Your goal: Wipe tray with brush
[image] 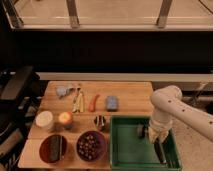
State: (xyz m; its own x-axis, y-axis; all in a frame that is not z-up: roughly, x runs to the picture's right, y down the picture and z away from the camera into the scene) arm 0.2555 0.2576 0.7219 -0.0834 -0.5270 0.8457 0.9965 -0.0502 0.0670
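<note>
The green tray (127, 152) lies at the front right of the wooden table. My gripper (154, 136) hangs from the white arm (167, 100) and reaches down into the right part of the tray. A slim dark shape, which looks like the brush (159, 151), runs from under the gripper toward the tray's front right rim, low over the tray floor. The gripper holds it. A dark roundish part (141, 131) shows just left of the gripper.
Left of the tray stand a red bowl with small bits (91, 146), a red bowl with a dark block (53, 148), a white cup (44, 120) and an orange-topped jar (65, 119). A blue-grey block (113, 103) and a red utensil (94, 102) lie behind.
</note>
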